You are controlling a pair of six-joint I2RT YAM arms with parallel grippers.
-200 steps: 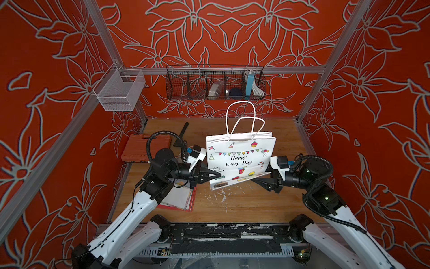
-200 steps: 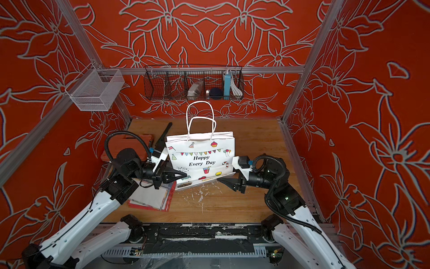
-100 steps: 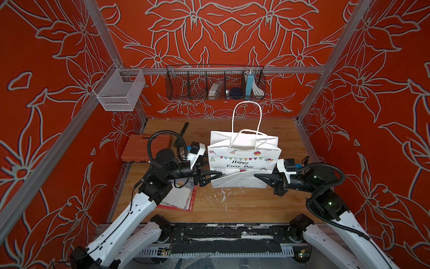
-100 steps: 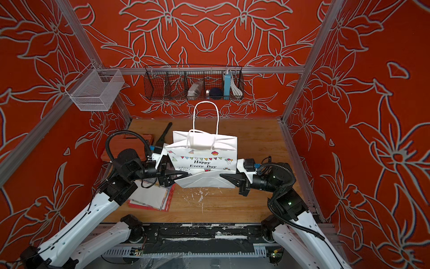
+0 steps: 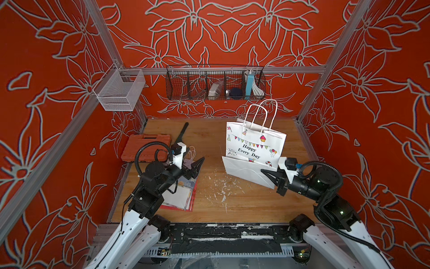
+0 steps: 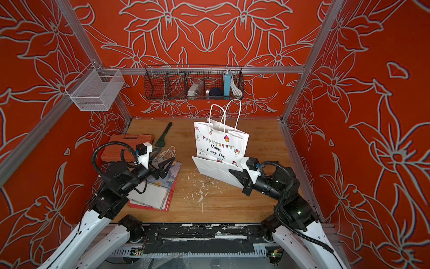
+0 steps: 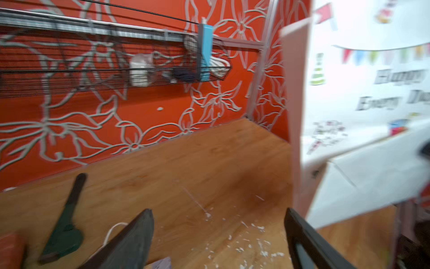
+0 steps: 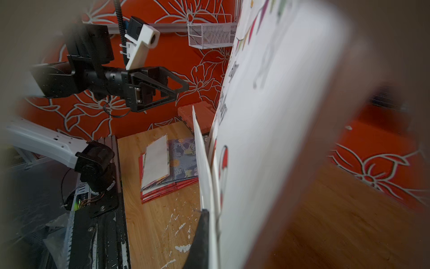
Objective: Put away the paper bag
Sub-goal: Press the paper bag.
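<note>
White paper bag with the "Happy Every Day" print was on the right half of the wooden counter, standing up but tipped, both cord handles pointing up toward the back wall. You could see it the same way in both top views. The right claw was pressed together on the bag's lower near corner, pinching the folded bottom flap, and in the right wrist view one dark finger sat flat against the paper edge. Honestly couldn't tell if the bag's bottom edge was touching the counter or hanging just above it. The left claw was spread wide and holding nothing, well apart from the bag, hovering over a stack of papers on the left side. The left wrist view showed its two fingers far apart with bare wood between them, and the bag blurry off to one side. Behind that arm was an orange case, a dark wrench lying at an angle beside it, and a loop of white cord near the papers. White flecks were scattered on the wood between the arms. On the back wall hung a black wire basket with a few small things in its right compartments, and a white mesh basket hung in the left corner.
</note>
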